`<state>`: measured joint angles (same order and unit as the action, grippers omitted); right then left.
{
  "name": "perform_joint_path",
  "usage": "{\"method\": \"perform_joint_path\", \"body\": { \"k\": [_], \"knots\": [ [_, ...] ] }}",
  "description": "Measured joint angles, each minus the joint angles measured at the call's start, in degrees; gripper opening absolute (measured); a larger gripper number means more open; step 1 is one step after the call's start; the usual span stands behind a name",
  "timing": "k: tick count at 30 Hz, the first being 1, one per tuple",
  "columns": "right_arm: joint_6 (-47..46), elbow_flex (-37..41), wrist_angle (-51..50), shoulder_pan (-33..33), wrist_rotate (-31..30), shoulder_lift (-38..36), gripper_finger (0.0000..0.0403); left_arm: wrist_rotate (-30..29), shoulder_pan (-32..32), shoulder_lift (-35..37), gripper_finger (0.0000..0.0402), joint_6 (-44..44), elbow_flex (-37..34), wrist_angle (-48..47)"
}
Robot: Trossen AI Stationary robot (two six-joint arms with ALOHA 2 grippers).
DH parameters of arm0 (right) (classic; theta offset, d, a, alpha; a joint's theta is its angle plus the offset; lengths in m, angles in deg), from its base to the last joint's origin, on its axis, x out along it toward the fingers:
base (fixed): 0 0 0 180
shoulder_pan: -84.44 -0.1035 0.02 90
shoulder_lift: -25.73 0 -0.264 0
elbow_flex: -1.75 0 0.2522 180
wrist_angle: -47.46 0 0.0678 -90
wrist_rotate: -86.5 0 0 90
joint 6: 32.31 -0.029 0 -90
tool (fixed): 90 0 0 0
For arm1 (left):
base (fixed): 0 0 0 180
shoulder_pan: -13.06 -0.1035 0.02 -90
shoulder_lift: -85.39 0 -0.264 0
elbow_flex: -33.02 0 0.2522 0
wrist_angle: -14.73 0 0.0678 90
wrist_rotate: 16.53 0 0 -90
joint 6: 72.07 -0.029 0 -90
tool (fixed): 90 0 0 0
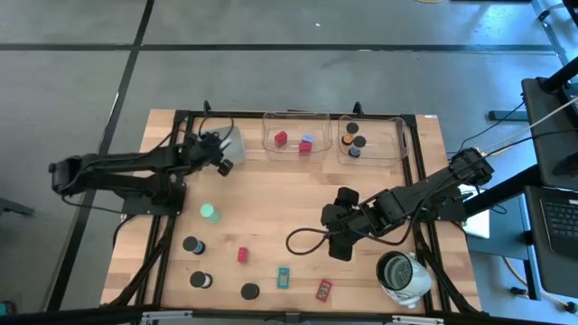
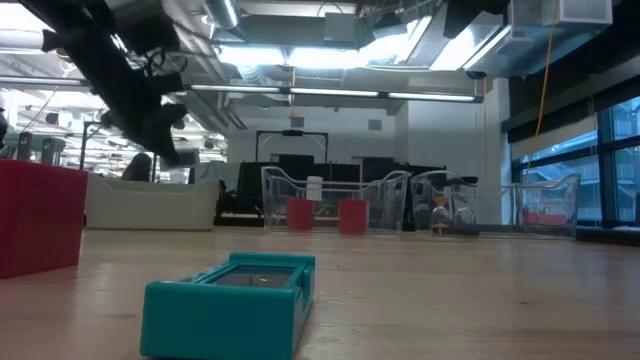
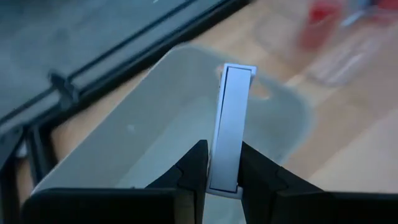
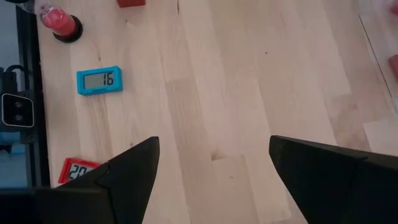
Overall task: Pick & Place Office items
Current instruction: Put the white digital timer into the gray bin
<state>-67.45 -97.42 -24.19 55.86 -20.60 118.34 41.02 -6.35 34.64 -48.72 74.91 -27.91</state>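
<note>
My left gripper [image 1: 219, 153] is at the far left of the table, above a grey tray [image 3: 143, 137], shut on a white rectangle [image 3: 231, 118]. My right gripper [image 1: 334, 224] hovers open over bare wood right of centre; the right wrist view [image 4: 213, 146] shows nothing between its fingers. Loose on the near half of the table lie a green disc [image 1: 209, 213], a red block [image 1: 242, 255], three black round caps [image 1: 200, 280], a teal rectangle [image 1: 284, 277] and a red rectangle [image 1: 323, 290]. More small pieces sit in two clear trays [image 1: 296, 135]. My left gripper pinches the white rectangle between its two fingers [image 3: 198, 165] at the end nearest the wrist [image 3: 224, 177]. The piece points straight out beyond the fingertips, edge-on to the camera. It is lifted clear, over the grey tray's hollow.
A silvery-white round container [image 1: 402, 275] stands at the near right corner, beside my right arm. The two clear trays line the far edge. A black frame [image 1: 163, 262] borders the table's sides. Bare wood lies between the trays and the loose pieces.
</note>
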Motion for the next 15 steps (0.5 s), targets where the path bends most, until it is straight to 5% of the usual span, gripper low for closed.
{"method": "perform_joint_path", "body": {
  "k": [7,15],
  "knots": [
    [-0.49,0.00,0.00,-0.02,-0.03,0.00,0.0306,6.76,-10.14,-3.62,0.0065,0.02,-2.46,0.33],
    [-0.65,0.00,0.00,-0.02,-0.03,0.00,0.0306,7.29,-15.20,-8.77,0.0065,-1.62,-2.47,0.35]
  ]
}}
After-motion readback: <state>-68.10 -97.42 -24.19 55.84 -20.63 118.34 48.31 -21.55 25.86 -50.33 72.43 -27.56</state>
